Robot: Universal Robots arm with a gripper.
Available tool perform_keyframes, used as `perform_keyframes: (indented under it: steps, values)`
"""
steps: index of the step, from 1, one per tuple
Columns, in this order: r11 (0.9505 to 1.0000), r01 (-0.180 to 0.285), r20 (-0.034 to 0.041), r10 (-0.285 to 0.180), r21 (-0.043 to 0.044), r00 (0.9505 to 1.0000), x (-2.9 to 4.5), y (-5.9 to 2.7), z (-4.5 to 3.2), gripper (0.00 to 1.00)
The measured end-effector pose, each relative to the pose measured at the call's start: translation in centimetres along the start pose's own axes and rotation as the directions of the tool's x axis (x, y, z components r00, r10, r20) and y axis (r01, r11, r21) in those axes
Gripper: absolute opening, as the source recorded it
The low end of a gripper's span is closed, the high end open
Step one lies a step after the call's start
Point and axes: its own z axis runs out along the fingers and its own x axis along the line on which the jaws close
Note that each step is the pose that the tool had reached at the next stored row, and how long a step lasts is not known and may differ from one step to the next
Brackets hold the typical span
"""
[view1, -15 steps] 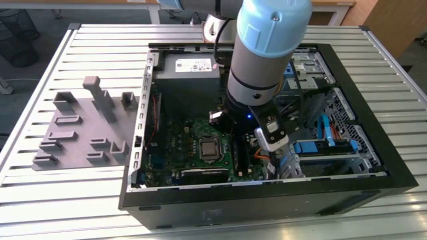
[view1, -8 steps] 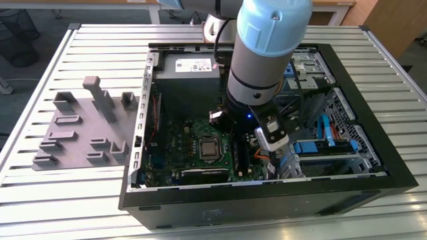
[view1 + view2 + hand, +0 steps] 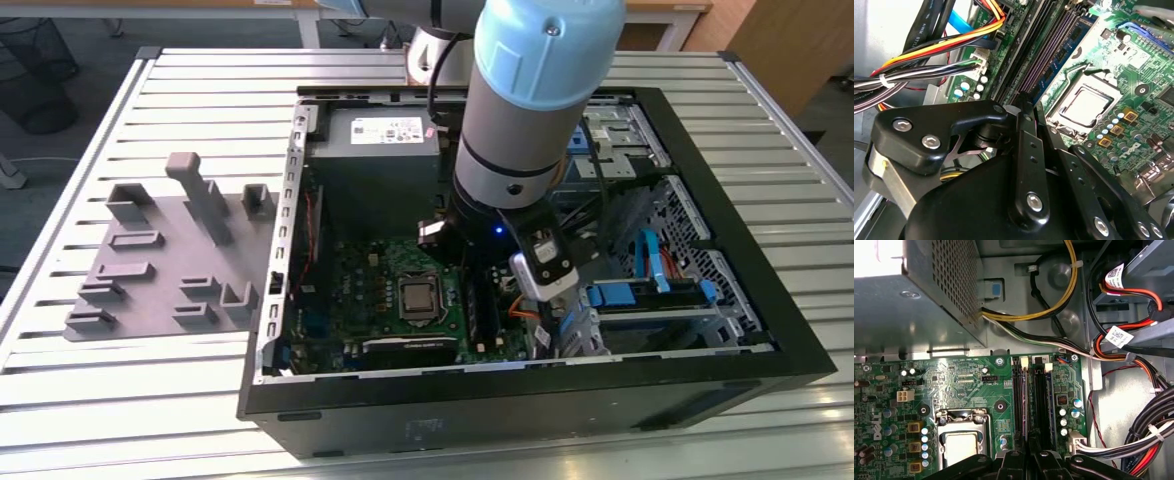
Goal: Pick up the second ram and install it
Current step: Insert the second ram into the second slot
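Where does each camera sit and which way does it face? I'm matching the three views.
Exterior view: off the arm, high, looking down at the open computer case on a slatted table; the arm reaches in.
Second wrist view: on the wrist, looking past the black gripper at the motherboard.
First wrist view: on the wrist, facing the motherboard and the power supply; the gripper edges in.
Shared: both wrist views show the processor socket and the long memory slots.

Cable bundles [image 3: 1134, 390] crowd the motherboard's [image 3: 954, 380] slot-side edge; power supply [image 3: 909, 300] walls the adjoining edge. Open room remains above the processor socket [image 3: 961, 440].
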Motion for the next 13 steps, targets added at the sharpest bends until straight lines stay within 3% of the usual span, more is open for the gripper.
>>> perform_keyframes:
  steps: [13]
  values:
    - [0.9995, 0.032, -0.0027, -0.032, 0.0006, 0.9995, -0.06, 0.01, -0.01, 0.14]
